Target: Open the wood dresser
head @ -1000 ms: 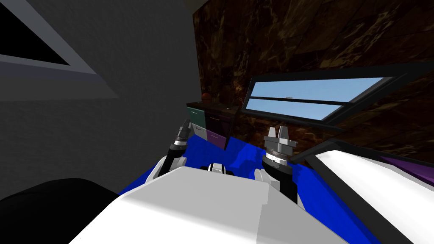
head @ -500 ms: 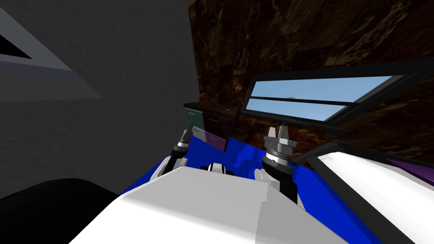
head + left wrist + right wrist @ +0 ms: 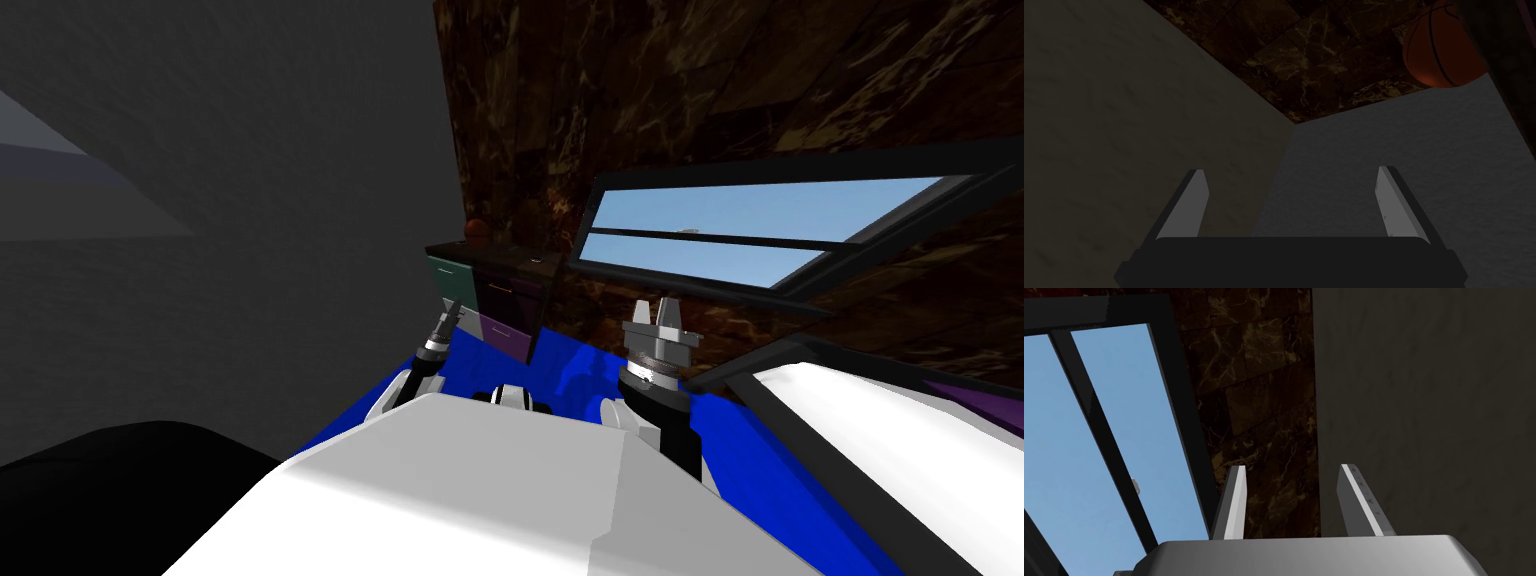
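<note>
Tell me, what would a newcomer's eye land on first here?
Probably the long window showing bright blue sky, set in the dark brown marbled wall on the robot's right, and the vivid blue floor below it. Next, in the corner ahead, the dresser with teal and purple drawer fronts and an orange basketball on its top. The left end effector, fingers open, points toward that corner.

A home's room (a bedroom, it seems); dresser [image 3: 490, 295] with coloured drawers, basketball [image 3: 1441, 50] on top, window [image 3: 740, 235] beside.
</note>
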{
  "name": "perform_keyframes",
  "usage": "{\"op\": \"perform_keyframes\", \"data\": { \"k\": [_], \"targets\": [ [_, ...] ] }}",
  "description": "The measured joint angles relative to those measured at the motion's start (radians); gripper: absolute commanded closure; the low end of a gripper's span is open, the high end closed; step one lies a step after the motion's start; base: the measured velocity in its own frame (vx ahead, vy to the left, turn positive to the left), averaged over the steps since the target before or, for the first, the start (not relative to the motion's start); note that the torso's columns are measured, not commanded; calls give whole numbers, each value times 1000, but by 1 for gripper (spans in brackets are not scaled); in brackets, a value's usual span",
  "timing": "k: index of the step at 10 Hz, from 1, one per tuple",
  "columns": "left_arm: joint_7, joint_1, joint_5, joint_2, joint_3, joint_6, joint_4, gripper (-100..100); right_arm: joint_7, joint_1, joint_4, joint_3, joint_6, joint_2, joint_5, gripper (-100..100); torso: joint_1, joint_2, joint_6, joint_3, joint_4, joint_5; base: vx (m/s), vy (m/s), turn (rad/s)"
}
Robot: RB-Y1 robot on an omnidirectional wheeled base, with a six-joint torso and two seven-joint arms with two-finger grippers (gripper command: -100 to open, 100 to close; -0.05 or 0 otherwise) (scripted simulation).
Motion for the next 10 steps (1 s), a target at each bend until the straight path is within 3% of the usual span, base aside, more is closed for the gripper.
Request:
{"op": "perform_keyframes", "data": {
  "k": [10],
  "targets": [
    [-63,-56,-28,-9,-18,-187,271,-100,0,0,0,0,0,0,0,0,0,0,0,0,0,0,108,1,-34]
  ]
}}
